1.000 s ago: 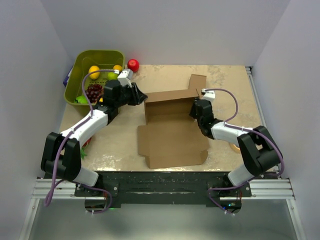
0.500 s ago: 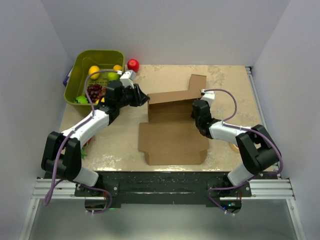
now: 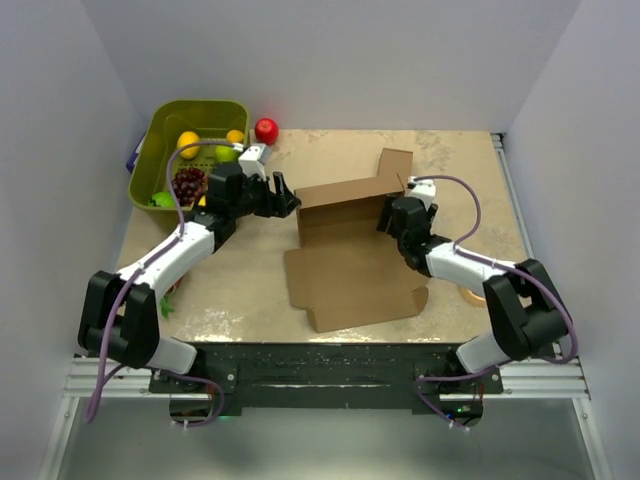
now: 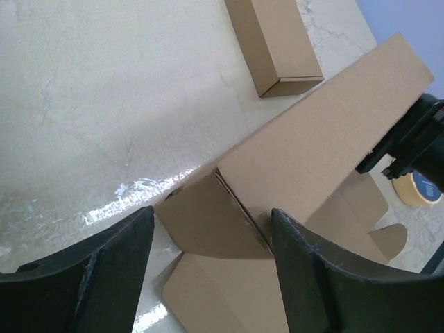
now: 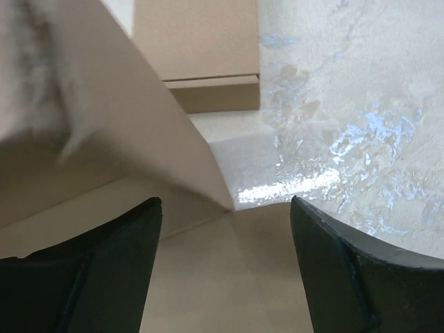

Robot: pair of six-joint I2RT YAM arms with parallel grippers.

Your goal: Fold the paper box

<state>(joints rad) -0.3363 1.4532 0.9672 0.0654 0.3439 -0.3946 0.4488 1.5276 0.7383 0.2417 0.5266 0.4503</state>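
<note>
The paper box [image 3: 350,270] lies as a flat brown sheet mid-table, its back wall [image 3: 345,198] raised upright. My left gripper [image 3: 285,197] is open at the wall's left end. In the left wrist view [image 4: 211,222] the left side flap [image 4: 208,229] and the wall's corner sit between the fingers. My right gripper [image 3: 393,215] is open at the wall's right end. In the right wrist view [image 5: 225,208] it hovers over the base panel [image 5: 229,277], with the wall [image 5: 104,132] to its left. Neither gripper holds anything.
A smaller brown cardboard box [image 3: 393,168] lies just behind the wall's right end. A green basket [image 3: 170,125] of fruit and a red apple [image 3: 266,129] are at the back left. A tape roll [image 3: 468,293] lies beside the right arm.
The paper box has slid right and turned a little, so its front edge is now skewed. My left gripper stayed almost in place; my right gripper shifted slightly right.
</note>
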